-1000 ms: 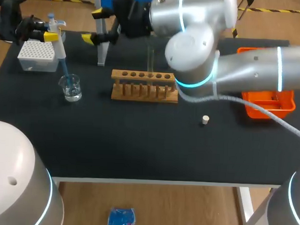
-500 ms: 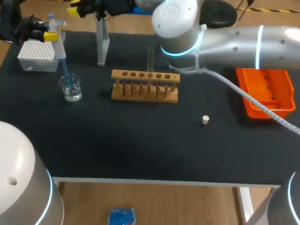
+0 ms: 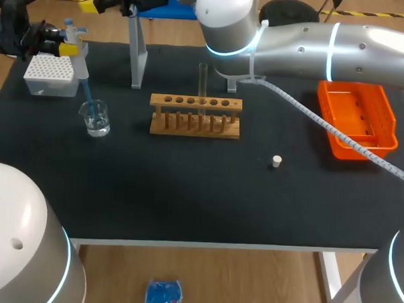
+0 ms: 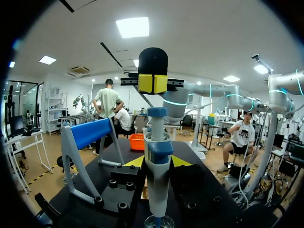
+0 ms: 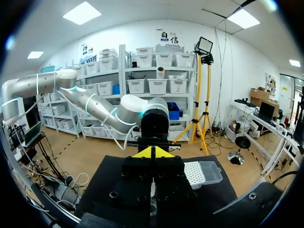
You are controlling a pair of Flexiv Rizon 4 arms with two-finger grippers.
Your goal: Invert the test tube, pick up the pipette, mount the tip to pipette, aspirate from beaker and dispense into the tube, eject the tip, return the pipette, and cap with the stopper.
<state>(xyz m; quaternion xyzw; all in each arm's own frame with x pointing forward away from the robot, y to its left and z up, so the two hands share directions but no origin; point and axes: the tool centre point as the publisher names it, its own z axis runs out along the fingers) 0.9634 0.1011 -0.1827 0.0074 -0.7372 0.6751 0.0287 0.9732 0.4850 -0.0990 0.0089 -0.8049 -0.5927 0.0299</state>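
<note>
Far left: your left gripper (image 4: 156, 162) is clenched on the pipette (image 3: 75, 51), a yellow tip on either side of its body. The pipette stands upright, and its bluish tip (image 3: 88, 95) reaches down into the beaker (image 3: 96, 118).

Just behind the beaker: the white tip box (image 3: 50, 74), beside the held pipette.

Right of that, at the table's back edge: the pipette stand (image 3: 136, 55). Your right arm comes in from the right and crosses the whole table. Your right gripper (image 3: 94, 0) hangs high beyond the stand, its yellow tips pressed together on nothing.

Middle: the wooden rack (image 3: 195, 116), with the test tube (image 3: 203, 80) upright in one of its holes, mouth up.

Right of the rack, nearer you: the stopper (image 3: 276, 161) lies alone on the black mat, well apart from the tube.

Far right: the orange tray (image 3: 386, 122).
</note>
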